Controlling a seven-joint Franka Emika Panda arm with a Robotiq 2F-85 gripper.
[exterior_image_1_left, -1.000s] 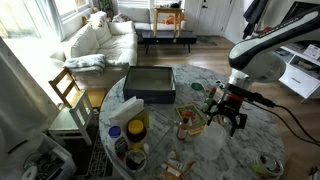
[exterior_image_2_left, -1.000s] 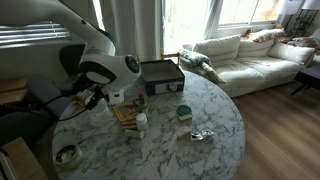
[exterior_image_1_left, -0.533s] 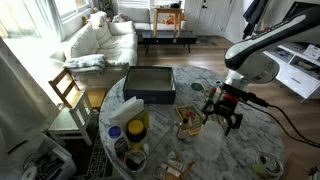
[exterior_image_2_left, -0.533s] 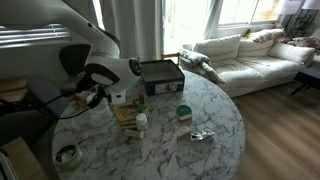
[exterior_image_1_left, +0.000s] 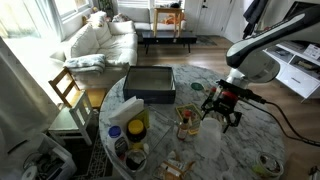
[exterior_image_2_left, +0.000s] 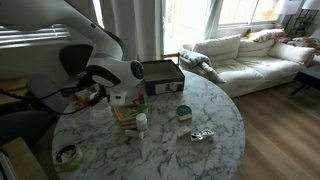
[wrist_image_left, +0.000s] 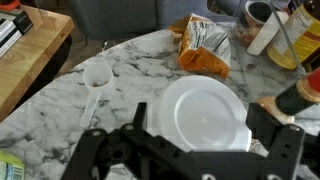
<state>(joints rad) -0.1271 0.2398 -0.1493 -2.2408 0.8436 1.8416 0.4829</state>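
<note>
My gripper (wrist_image_left: 198, 113) is open and hangs just above a round white tub (wrist_image_left: 205, 118) on the marble table (wrist_image_left: 60, 110). The tub lies between the two black fingers, and I see no contact. A white plastic spoon (wrist_image_left: 95, 85) lies to the tub's left. An orange snack bag (wrist_image_left: 205, 50) lies beyond the tub. In an exterior view the gripper (exterior_image_1_left: 224, 112) hovers over the table next to the snack bag (exterior_image_1_left: 188, 122). In the other exterior view the arm (exterior_image_2_left: 110, 72) hides the fingers.
A black box (exterior_image_1_left: 150, 83) (exterior_image_2_left: 162, 76) sits on the table's far side. Jars and a yellow container (exterior_image_1_left: 136, 128) crowd one edge. A small bottle (exterior_image_2_left: 142, 123), a green lid (exterior_image_2_left: 183, 112) and a round tub with a green label are on the table. A wooden chair (exterior_image_1_left: 68, 90) and a sofa (exterior_image_1_left: 100, 40) stand beyond.
The arm has shifted only slightly over the tub. The fingers stay open and nothing on the table has moved.
</note>
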